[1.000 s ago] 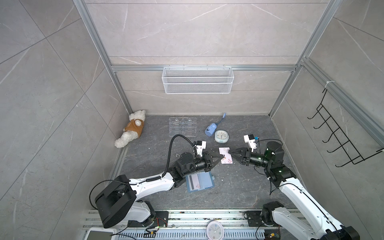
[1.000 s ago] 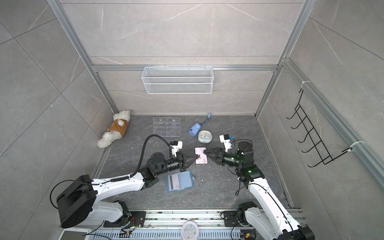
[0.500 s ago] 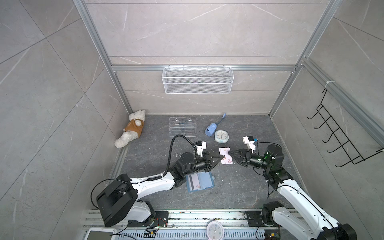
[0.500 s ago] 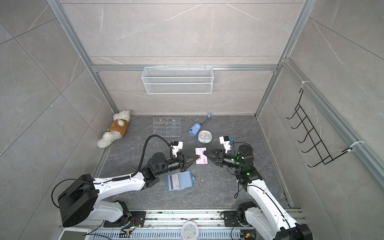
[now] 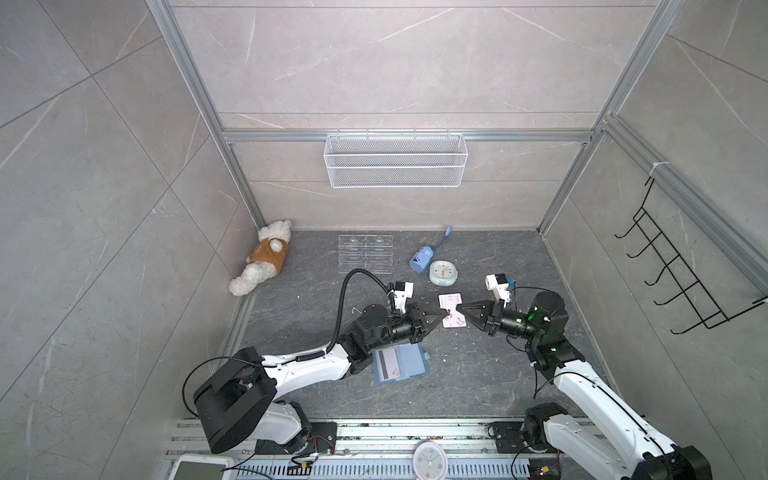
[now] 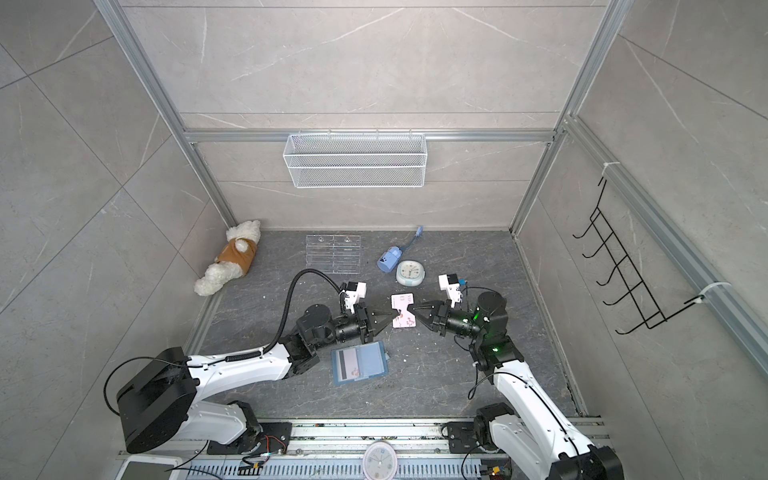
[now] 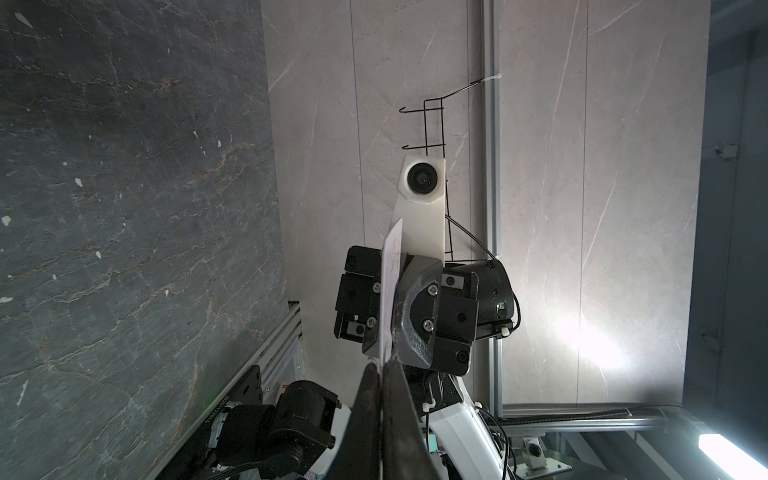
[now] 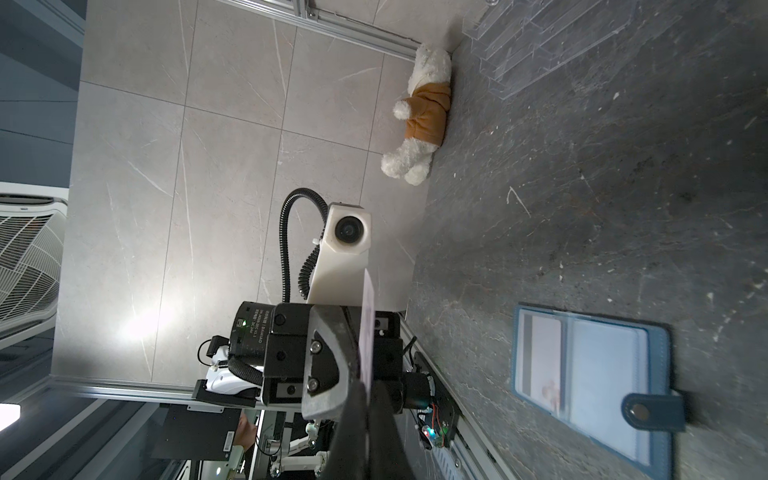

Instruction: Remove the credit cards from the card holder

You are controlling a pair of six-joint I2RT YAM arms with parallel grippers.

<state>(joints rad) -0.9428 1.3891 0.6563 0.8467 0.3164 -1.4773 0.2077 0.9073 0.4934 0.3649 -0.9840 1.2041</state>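
Credit card [image 5: 451, 300] clamped at opposite edges by left gripper [image 5: 441, 312] and right gripper [image 5: 460, 308]. Card holder [image 5: 412, 360] lies open on floor [image 5: 478, 374]; second card [image 5: 387, 365] inside.

Credit card [image 7: 388, 299] edge-on in the wrist views, its face visible from above

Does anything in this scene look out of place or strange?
One pale pink-white rectangular card is held in the air, pinched at opposite edges by the left gripper and the right gripper at once. The dusty-blue card holder lies open, one striped card still inside.
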